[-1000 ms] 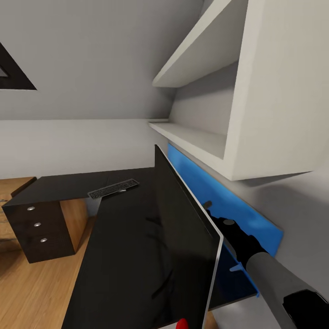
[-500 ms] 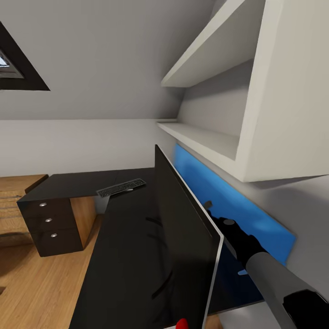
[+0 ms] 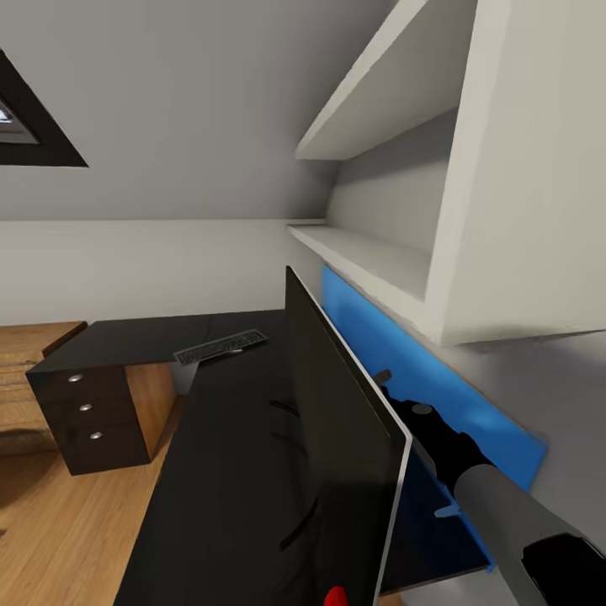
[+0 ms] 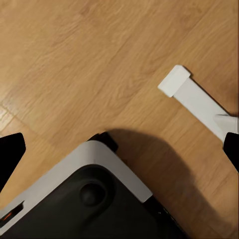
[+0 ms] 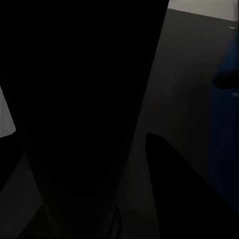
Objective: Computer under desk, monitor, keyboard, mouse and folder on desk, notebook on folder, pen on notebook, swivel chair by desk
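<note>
A black monitor (image 3: 337,438) stands edge-on over the black desk (image 3: 227,454) in the head view, its dark back also close in the right wrist view (image 5: 79,99). My right gripper (image 3: 389,396) reaches in behind it and is shut on the monitor; its fingertips are mostly hidden by the screen. A dark keyboard (image 3: 220,346) lies on the desk's far part. My left gripper (image 4: 119,152) is open over the wooden floor (image 4: 74,59), above my own base (image 4: 89,194). The mouse, folder, notebook, pen, computer and chair are out of view.
White wall shelves (image 3: 370,261) hang close above the desk's right side, with a blue panel (image 3: 421,379) on the wall beneath them. A drawer unit (image 3: 84,412) carries the desk's far left end. A white bar (image 4: 191,97) lies across the floor near my base.
The camera has swung, so the desk, drawers and shelves sit a little further right in the picture than a second ago. The monitor and right arm keep their place in the view.
</note>
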Robot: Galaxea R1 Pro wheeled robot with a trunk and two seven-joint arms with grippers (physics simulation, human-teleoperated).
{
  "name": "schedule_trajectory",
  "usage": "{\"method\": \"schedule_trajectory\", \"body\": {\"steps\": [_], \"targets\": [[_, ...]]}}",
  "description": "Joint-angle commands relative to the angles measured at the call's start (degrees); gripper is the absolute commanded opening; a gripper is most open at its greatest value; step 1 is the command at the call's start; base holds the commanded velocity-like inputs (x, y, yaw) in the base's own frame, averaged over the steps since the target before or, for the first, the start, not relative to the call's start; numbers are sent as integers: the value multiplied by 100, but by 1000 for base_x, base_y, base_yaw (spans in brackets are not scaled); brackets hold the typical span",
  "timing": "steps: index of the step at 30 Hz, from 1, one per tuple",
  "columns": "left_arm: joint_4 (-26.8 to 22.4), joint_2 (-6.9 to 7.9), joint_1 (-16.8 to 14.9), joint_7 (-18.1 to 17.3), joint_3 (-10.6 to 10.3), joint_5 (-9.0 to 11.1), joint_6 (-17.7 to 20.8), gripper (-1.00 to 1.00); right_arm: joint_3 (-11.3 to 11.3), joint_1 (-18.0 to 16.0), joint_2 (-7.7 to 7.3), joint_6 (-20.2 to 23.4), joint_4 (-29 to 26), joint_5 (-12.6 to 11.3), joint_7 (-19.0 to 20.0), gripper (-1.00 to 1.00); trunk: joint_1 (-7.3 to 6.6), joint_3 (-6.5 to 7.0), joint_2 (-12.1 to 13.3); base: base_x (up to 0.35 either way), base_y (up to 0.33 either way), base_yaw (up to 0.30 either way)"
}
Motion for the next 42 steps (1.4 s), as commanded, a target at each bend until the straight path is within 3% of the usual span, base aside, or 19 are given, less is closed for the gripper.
{"method": "schedule_trajectory", "body": {"steps": [1,42], "targets": [[-19,-2,12,31,4,38,16,100,2,-5,-5,53,-22,-99,6,-100,2,-5,-6,123,-140,3],[-2,-82,45,28,14,93,-50,100,2,-4,21,58,-13,-99,-222,-100,2,-5,-6,16,-31,0]]}}
